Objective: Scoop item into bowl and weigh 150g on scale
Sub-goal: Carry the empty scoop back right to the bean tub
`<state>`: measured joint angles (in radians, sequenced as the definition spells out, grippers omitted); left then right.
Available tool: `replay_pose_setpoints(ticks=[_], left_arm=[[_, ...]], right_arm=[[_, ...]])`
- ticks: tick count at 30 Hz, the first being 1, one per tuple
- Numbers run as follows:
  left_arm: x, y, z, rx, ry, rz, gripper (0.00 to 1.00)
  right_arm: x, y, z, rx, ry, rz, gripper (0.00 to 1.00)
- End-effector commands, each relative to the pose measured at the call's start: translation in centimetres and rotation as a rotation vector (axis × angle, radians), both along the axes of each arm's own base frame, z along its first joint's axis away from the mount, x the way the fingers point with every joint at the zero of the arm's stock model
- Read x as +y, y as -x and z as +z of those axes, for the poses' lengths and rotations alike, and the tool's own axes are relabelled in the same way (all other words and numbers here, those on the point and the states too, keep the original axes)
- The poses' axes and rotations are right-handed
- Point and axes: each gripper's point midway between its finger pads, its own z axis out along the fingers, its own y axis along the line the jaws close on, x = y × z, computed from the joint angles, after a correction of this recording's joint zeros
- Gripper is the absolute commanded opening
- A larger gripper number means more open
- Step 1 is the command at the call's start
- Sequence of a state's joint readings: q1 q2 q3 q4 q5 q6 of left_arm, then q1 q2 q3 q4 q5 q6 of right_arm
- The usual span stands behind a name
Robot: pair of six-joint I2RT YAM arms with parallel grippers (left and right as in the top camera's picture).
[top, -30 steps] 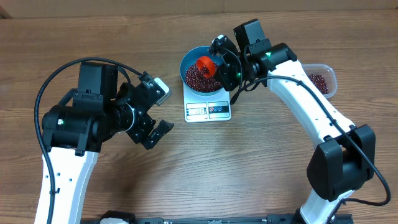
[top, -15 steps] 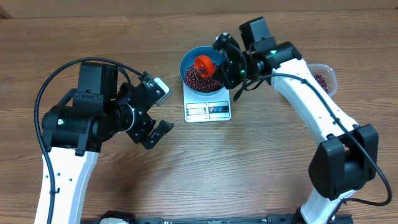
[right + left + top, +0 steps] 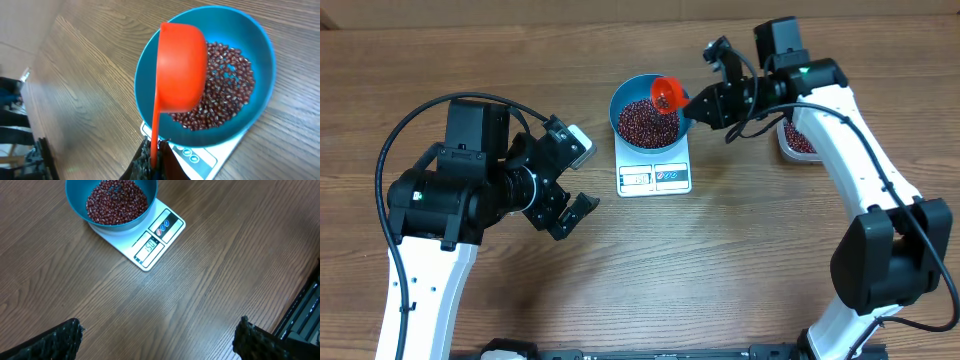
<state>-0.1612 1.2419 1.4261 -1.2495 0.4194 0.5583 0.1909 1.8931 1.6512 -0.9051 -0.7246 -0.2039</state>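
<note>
Scoop (image 3: 182,65) lengthwise from right claw (image 3: 152,161), cup over bowl (image 3: 260,47)

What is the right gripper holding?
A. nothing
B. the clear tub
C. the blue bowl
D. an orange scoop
D: the right gripper is shut on the handle of the orange scoop, which it holds over the blue bowl.
</note>
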Motion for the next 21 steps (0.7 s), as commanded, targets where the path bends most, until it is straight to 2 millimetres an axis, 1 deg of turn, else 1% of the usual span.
replay_pose_setpoints(ticks=[1,8,10,14,17,19,21], left_arm=[[-0.1,-0.1,0.5,-0.020,0.007,-0.021,1.00],[-0.1,-0.1,0.5,-0.021,0.006,-0.021,1.00],[-0.1,-0.1,0.5,-0.020,0.007,-0.021,1.00],[-0.1,-0.1,0.5,-0.020,0.007,-0.021,1.00],[-0.1,-0.1,0.5,-0.020,0.007,-0.021,1.00],[-0.2,-0.1,0.5,-0.020,0.007,-0.021,1.00],[-0.1,-0.1,0.5,-0.020,0.007,-0.021,1.00]], right_arm=[[-1.1,-0.2,3.8,-0.050,-0.056,-0.030,0.04],[-2.8,0.0,5.3,-0.044,-0.116,-0.049,0.04],[-3.5,0.0,5.8,-0.045,-0.125,-0.064,0.04],[-5.6,-0.2,6.5,-0.048,-0.131,-0.111,0.04],[-7.6,-0.2,7.2,-0.049,-0.140,-0.155,0.04],[-9.3,-0.1,7.9,-0.049,-0.162,-0.188,0.04],[-10.5,-0.1,8.1,-0.048,-0.169,-0.216,0.04]])
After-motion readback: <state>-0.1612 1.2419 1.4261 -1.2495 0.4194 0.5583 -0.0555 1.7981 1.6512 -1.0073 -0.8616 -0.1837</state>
